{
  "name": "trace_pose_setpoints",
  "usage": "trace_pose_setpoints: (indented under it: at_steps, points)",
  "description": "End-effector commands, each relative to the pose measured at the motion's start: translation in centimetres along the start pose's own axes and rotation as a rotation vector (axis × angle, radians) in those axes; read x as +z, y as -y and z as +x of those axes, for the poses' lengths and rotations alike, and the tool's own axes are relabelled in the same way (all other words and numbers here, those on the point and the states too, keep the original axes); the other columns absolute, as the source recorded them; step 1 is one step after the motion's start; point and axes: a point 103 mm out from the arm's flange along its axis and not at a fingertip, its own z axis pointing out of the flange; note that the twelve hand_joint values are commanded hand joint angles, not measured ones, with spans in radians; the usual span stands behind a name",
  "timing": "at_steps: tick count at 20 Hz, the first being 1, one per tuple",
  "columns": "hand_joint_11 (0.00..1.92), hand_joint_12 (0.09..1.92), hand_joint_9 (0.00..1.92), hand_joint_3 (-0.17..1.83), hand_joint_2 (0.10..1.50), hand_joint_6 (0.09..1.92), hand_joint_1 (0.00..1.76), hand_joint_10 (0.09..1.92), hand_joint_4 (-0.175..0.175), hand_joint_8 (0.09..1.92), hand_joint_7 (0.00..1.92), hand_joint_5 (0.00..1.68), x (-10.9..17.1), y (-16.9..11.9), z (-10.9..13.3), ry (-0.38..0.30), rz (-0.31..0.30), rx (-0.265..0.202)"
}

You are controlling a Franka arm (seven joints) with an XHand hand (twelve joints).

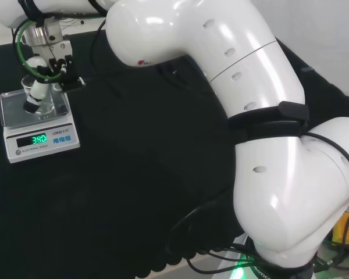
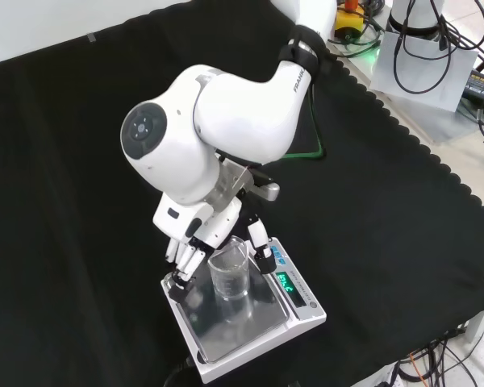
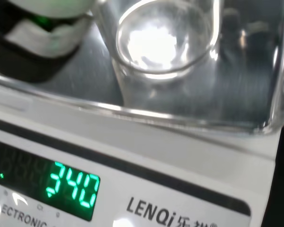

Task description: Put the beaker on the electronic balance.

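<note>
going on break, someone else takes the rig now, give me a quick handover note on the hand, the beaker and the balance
Hand: fingers on either side of the beaker; whether they grip it cannot be told.
Beaker: upright on the metal pan of the electronic balance, which sits on the black cloth; its display is lit.
Done: beaker is on the balance.
Left: open the fingers if needed and lift the hand away without tipping the beaker.
</note>
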Motion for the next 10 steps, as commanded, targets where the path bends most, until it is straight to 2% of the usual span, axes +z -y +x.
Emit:
trace_pose_setpoints:
  at_steps: [1, 3, 4, 7, 10]
  points:
    - [0.13, 1.51, 0.29, 0.39, 0.61, 0.09, 0.7, 0.92, -0.009, 0.51, 0.01, 0.0, -2.2, 2.4, -0.6, -0.029, -0.095, -0.017]
    - [0.04, 1.5, 0.17, 0.31, 0.63, 0.09, 0.67, 0.91, 0.006, 0.15, 0.0, 0.0, -2.8, 3.1, -0.9, -0.041, -0.135, -0.017]
    - [0.02, 1.48, 0.12, 0.28, 0.64, 0.09, 0.66, 0.92, 0.015, 0.09, 0.0, 0.0, -2.9, 3.4, -0.9, -0.047, -0.156, -0.018]
    - [0.0, 1.38, 0.02, 0.2, 0.66, 0.09, 0.63, 0.9, 0.034, 0.09, 0.0, 0.0, -3.1, 4.2, -1.1, -0.054, -0.216, -0.018]
    - [0.0, 1.32, 0.0, 0.17, 0.67, 0.09, 0.62, 0.86, 0.042, 0.09, 0.0, 0.0, -3.2, 4.7, -1.3, -0.058, -0.224, -0.013]
